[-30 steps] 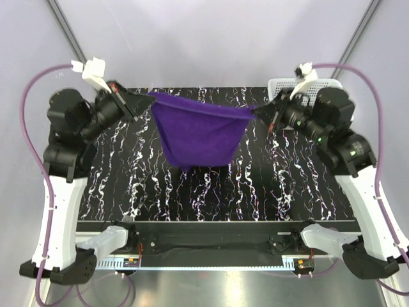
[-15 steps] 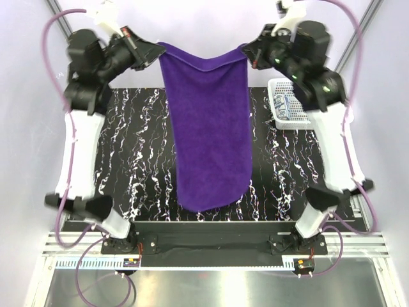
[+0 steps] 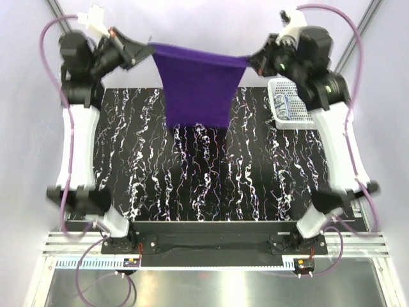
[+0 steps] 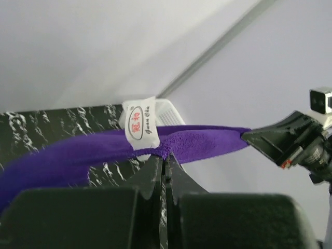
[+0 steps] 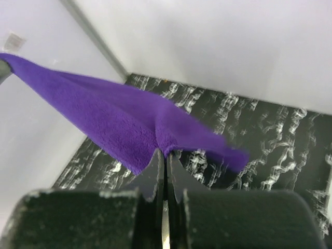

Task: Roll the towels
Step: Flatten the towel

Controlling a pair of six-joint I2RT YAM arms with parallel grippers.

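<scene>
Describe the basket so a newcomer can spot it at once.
Find the black white-veined table and follow it to the far right corner. The white mesh basket sits there, the only perforated container, with a blue-grey patterned towel inside.

The towel (image 3: 198, 86) hangs between the two grippers, one upper corner clamped in the left gripper (image 3: 149, 47), the other in the right gripper (image 3: 249, 62). The table (image 3: 192, 179) lies below both. On it, outward of the right gripper, sits the basket (image 3: 295, 125), a second towel (image 3: 289, 109) inside.
</scene>
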